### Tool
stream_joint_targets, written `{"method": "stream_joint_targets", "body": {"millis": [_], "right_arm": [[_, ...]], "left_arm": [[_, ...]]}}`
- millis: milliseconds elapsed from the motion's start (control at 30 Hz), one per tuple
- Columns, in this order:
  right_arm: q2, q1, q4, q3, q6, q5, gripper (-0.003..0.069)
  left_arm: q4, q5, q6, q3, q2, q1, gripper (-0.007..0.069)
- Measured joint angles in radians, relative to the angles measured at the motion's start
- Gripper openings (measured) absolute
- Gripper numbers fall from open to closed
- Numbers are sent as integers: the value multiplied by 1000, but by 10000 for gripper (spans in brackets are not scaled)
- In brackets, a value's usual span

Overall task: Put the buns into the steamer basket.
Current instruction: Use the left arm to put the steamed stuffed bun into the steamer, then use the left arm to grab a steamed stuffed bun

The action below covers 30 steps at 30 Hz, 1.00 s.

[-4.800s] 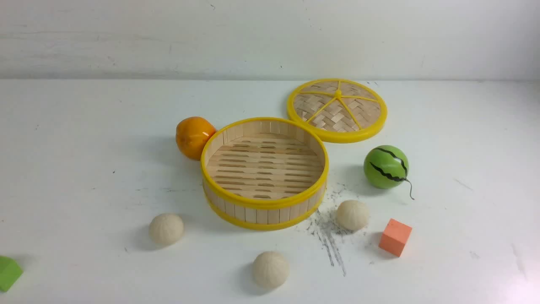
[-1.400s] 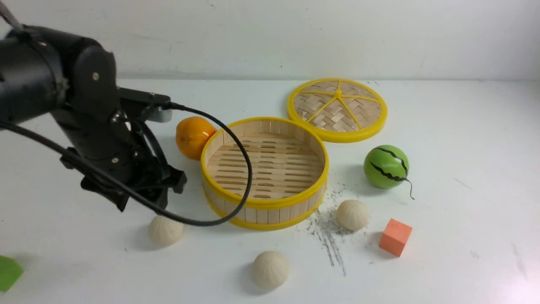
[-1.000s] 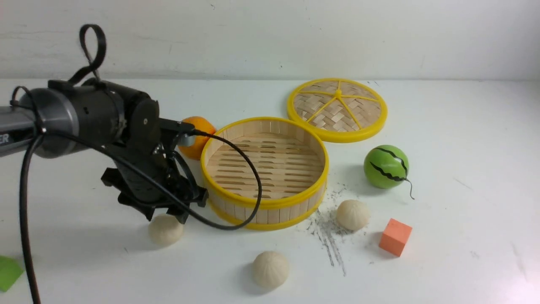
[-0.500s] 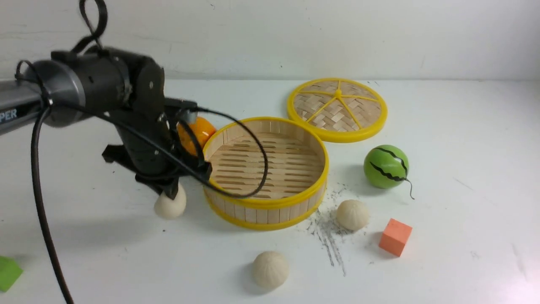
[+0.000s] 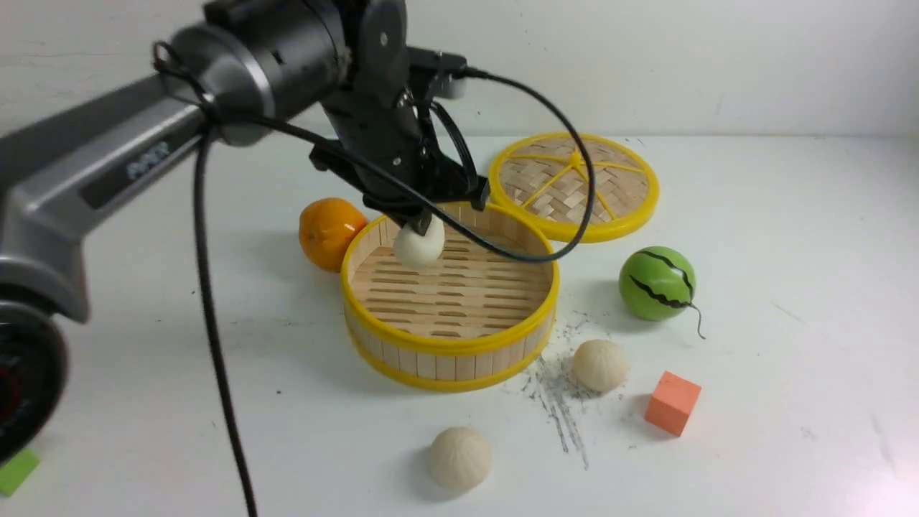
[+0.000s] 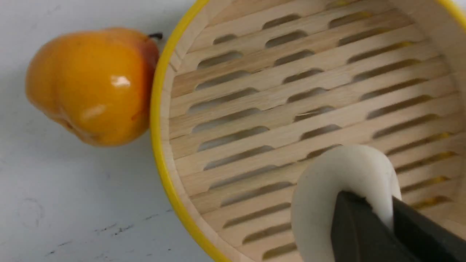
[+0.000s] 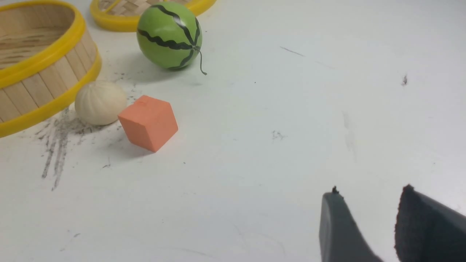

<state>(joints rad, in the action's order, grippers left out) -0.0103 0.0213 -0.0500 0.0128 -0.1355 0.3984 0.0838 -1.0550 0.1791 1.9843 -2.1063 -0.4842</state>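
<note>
A white table [image 5: 790, 237] runs back to a plain white wall; black scuff marks [image 5: 556, 402] lie on it just right of the basket.

Front view:
- The left arm reaches in from the left. The left gripper [image 5: 421, 224] is pressed together on the held bun [image 5: 418, 248].
- The held bun hangs inside the rim line of the basket [image 5: 449, 345], over the far-left part of the slat floor. The rest of the floor is bare.
- An orange [image 5: 329, 231] sits against the basket's left wall.
- The lid [image 5: 560, 187] lies flat just behind the basket on the right, its rim touching or nearly touching the basket's.
- A melon ball [image 5: 657, 283] stands to the right, apart from the basket.
- The second bun [image 5: 599, 365] rests just beside the basket's near-right wall, with a cube [image 5: 672, 403] near it.
- The third bun [image 5: 461, 458] lies alone in front of the basket, with bare table on all sides.
- A green block [image 5: 16, 470] sits at the near-left edge.

Left wrist view: two dark fingers [image 6: 360, 229] pinch the held bun above the slats, near the yellow rim. The orange meets that rim from outside.

Right wrist view: the right gripper [image 7: 369, 193] has its jaws spread with nothing between them. Bare table lies around it, and it is well apart from the cube, second bun, melon ball and basket.
</note>
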Motion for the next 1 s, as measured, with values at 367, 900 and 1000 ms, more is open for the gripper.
{"method": "stream_joint_targets", "body": {"millis": [367, 900, 1000], "right_arm": [[0, 0, 1, 0, 0, 0, 239], [0, 0, 1, 0, 0, 0, 239], [0, 0, 1, 0, 0, 0, 239]], "left_arm": [[65, 42, 48, 15, -134, 21, 232], [41, -166, 52, 171, -26, 21, 565], [-47, -177, 52, 162, 65, 21, 539]]}}
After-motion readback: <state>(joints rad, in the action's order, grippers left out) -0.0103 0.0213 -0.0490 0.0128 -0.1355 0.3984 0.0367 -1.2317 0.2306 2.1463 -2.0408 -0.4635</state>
